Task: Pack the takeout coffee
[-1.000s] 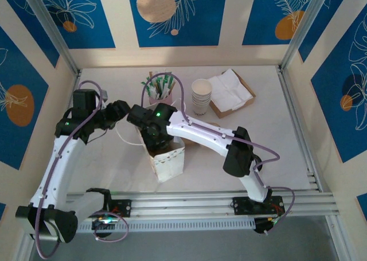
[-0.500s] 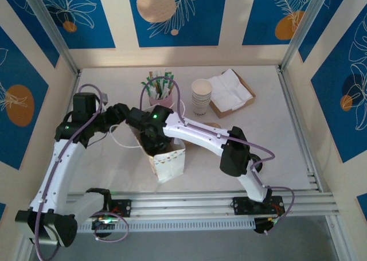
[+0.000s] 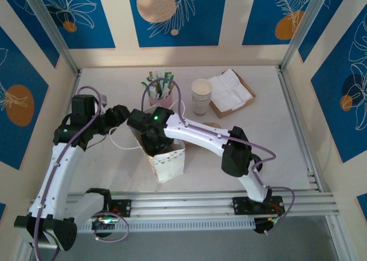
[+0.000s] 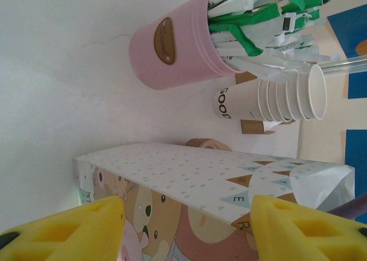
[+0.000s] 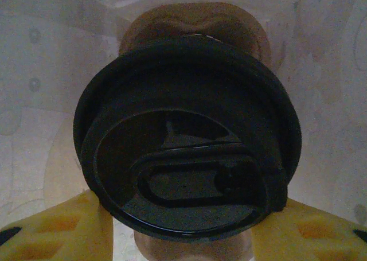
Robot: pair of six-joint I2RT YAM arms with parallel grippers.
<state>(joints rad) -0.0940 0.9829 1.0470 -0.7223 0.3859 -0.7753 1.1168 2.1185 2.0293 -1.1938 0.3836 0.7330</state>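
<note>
A patterned paper bag [image 3: 170,161] stands open near the table's front middle. My right gripper [image 3: 152,140] reaches down into its mouth. In the right wrist view the coffee cup with a black lid [image 5: 186,140] sits between the yellow fingers [image 5: 63,229] against the bag's inner walls, and the right gripper [image 5: 183,238] is shut on it. My left gripper [image 3: 123,113] is just left of the bag's top. In the left wrist view its fingers stand wide apart, open, with the bag's side [image 4: 189,180] between and beyond them.
A pink cup of green-and-white sachets [image 3: 160,92] [image 4: 172,40] stands behind the bag. A stack of paper cups [image 3: 201,96] [image 4: 275,97] and a brown tray of napkins [image 3: 232,92] are at the back right. A brown round piece [image 3: 212,125] lies right of the bag.
The left arm has drawn slightly back to the left. The right gripper has shifted a little at the bag's mouth, and the bag stays in place.
</note>
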